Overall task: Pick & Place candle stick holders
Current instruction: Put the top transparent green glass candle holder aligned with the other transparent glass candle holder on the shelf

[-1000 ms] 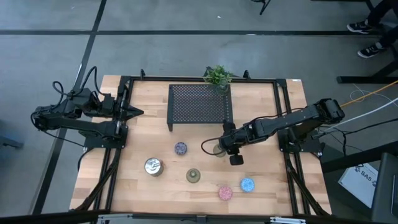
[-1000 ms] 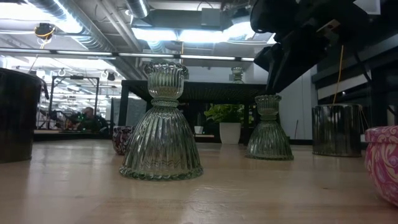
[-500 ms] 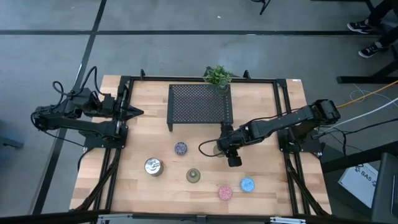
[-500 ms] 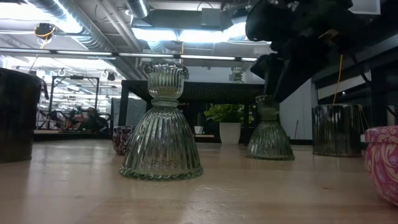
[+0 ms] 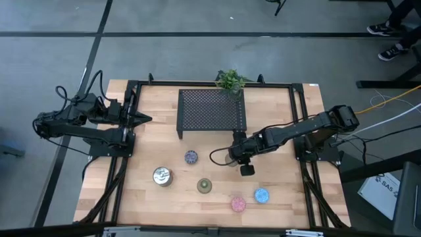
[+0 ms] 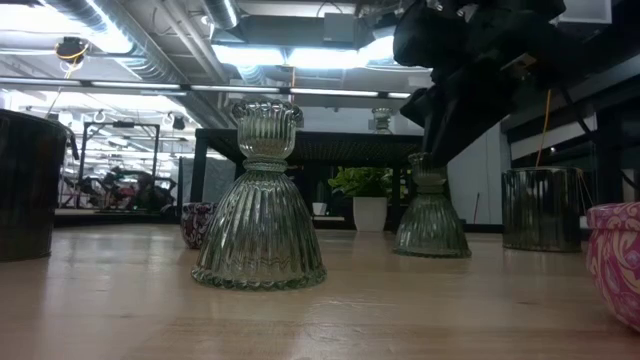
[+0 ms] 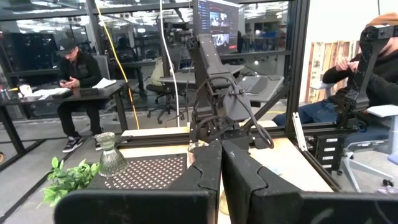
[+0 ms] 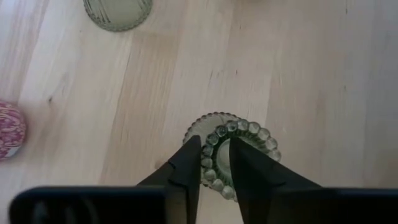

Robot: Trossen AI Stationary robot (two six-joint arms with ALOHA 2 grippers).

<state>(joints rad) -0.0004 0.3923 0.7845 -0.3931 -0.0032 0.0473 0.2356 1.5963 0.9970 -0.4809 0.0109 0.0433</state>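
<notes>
— Glass, olive-green and ribbed: that candle stick holder (image 8: 245, 140) is the one in play. It stands upright on the desk (image 8: 323, 93), with one side of its beaded rim between the fingers (image 8: 186, 168) of the right gripper (image 8: 215, 140).

— So the fingers are closed on it?

— They are still closing on the beads, one finger inside the cup and one outside. It will be a pinch on the rim wall, not a hold around the neck.

— What worries you about that?

— The grip is off-centre. I'd expect the heavy bell-shaped base to swing under the fingers on a lift, tilting the piece. Smooth round beads give little to bite on, so it could slip out and drop back to the wood. Glass may chip or roll.

— Anything close enough to get hit?

— A second olive-green holder (image 8: 118, 9) stands well beyond the fingertips, and the pink glittery holder (image 8: 9, 130) sits far off to one side of them. Neither is near, but a rolling piece could reach either.

— And if the target is the black mesh rack (image 5: 210, 108)?

— It lies behind the fingers from above, and it's raised. A tilted holder set on mesh could land on its base edge and topple.

— The other arm?

— The left gripper (image 7: 222, 155) waits at the far edge of the desk, fingers pressed together, out of the way.
</notes>
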